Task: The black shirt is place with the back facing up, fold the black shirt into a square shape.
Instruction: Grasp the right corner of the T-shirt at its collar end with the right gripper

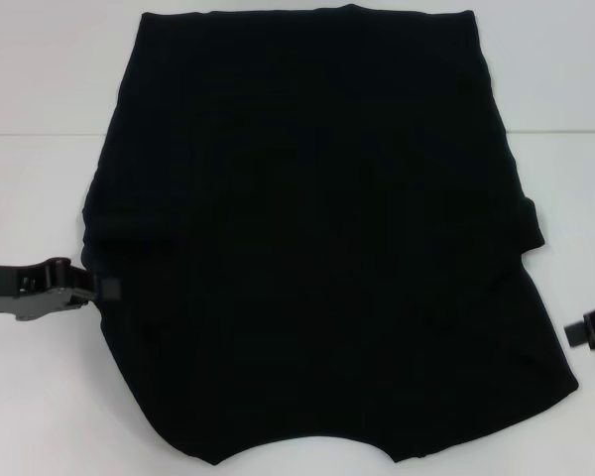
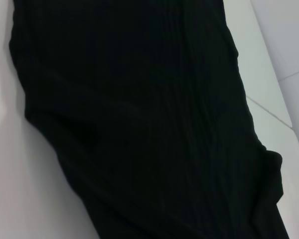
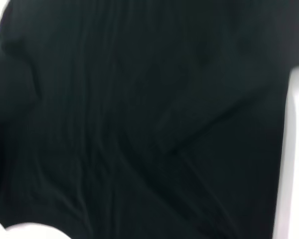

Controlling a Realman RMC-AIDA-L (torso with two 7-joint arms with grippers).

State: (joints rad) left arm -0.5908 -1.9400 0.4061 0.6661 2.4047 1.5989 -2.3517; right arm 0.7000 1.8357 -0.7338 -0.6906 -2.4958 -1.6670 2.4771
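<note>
left pincer [image 1: 97, 288] at black shirt [image 1: 317, 238] edge, maybe touching | right pincer [image 1: 587, 330] apart

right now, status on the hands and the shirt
Left hand at the black shirt's left edge. Right hand just off its right edge. Shirt flat on the table, sleeves tucked in. Nothing in the way.

a large soft black cloth shirt [image 1: 317, 238] lies spread flat on the white worktop [image 1: 40, 397], filling the middle of the frame from the top edge almost to the bottom. its plain side faces up. its sides look folded inward, with a small bulge of cloth at the right edge. a curved notch shows at the lower edge. the left gripper [image 1: 97, 288] sits at the left of the frame, touching the shirt's left edge. the right gripper [image 1: 587, 329] shows at the right edge, near the shirt but apart from it.
</note>
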